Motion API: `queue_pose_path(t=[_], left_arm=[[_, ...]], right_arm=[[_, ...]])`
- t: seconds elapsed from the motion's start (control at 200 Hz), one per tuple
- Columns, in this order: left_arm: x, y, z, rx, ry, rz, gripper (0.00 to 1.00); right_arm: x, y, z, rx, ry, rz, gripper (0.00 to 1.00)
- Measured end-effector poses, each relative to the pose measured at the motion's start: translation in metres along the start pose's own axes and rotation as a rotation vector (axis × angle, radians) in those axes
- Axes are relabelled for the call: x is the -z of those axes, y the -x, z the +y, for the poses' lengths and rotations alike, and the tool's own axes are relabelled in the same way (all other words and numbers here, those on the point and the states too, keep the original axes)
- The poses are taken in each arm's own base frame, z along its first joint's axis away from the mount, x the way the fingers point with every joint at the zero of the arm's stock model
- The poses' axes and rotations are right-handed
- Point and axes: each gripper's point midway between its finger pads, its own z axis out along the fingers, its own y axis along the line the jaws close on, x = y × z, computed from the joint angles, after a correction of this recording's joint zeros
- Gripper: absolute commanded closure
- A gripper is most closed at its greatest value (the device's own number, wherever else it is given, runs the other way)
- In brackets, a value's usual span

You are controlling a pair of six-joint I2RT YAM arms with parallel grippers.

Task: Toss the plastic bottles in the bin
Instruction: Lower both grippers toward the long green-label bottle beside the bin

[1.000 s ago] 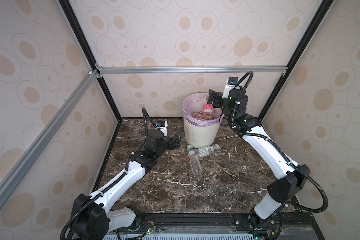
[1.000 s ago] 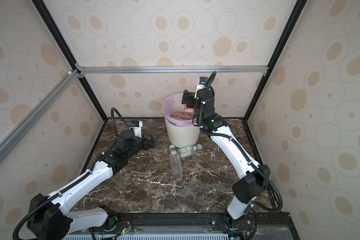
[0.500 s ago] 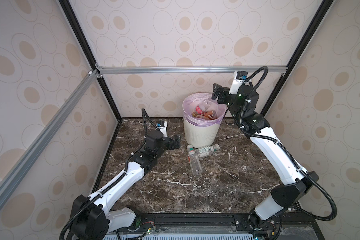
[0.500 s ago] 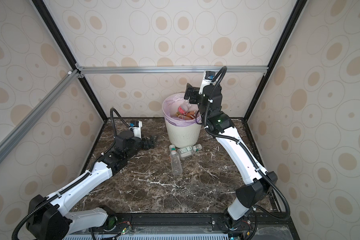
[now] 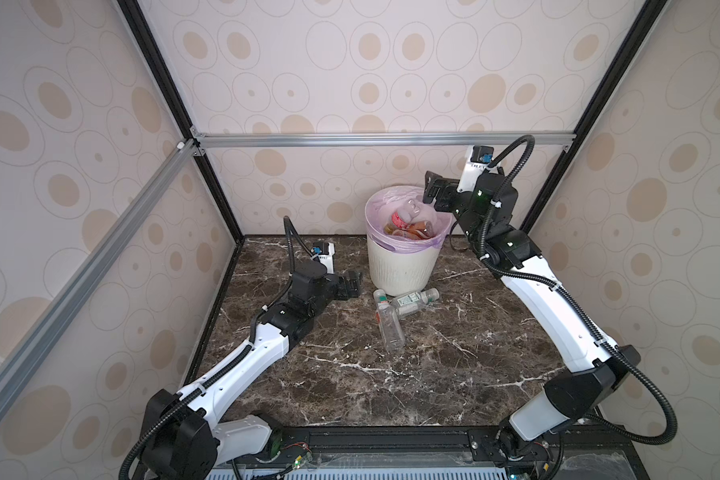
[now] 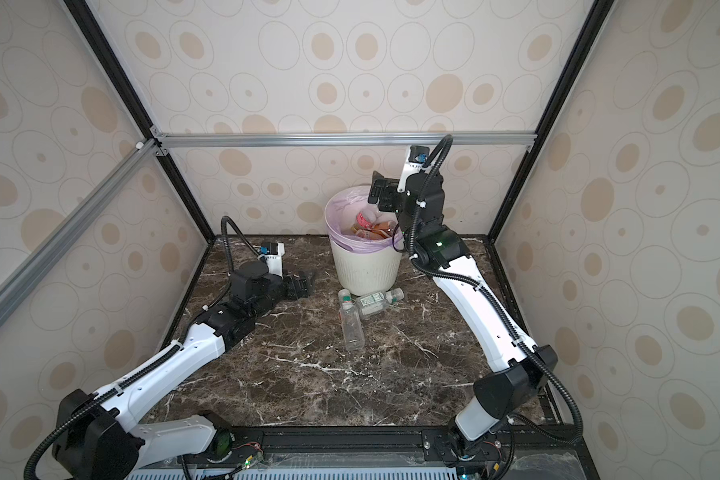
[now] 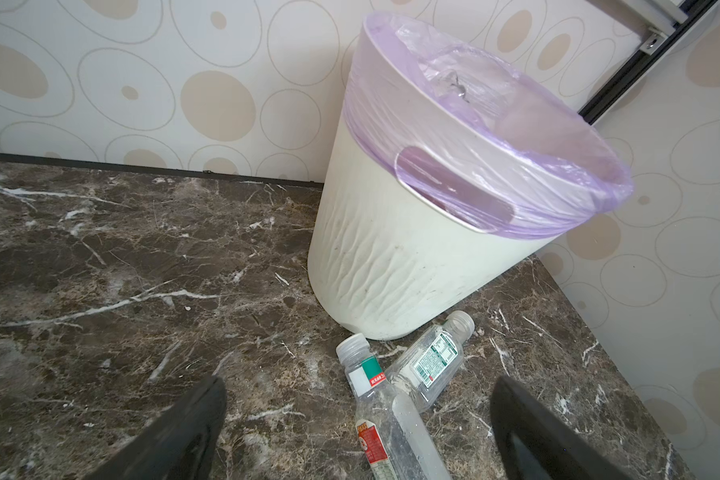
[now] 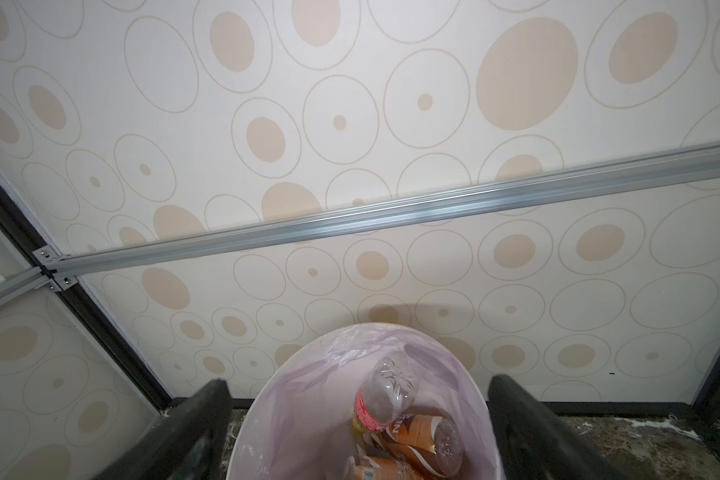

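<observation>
Right gripper (image 5: 432,192) raised, apparently empty, above bin (image 5: 400,266)

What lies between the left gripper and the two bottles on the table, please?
Only bare marble tabletop lies between the left gripper and those bottles, in both top views.
</observation>
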Motion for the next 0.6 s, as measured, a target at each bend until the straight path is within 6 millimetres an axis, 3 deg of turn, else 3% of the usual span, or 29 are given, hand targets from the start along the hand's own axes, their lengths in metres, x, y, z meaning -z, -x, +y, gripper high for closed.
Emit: queue_pose_path(t=[0.185, 0.37, 0.6], left_arm=[[-0.013, -0.028, 0.002, 0.067, -0.006, 0.095, 0.01], [-0.023, -0.075, 0.003, 0.164, -0.017, 0.213, 0.01], [-0.036, -0.135, -0.032, 0.163, -0.049, 0.366, 0.01]], right_arm=[[0.028, -0.024, -0.011, 0.049, 0.003, 0.079, 0.01], [0.070, -0.072, -0.035, 0.100, -0.016, 0.196, 0.01], [0.107, -0.142, -0.057, 0.138, -0.023, 0.356, 0.01]])
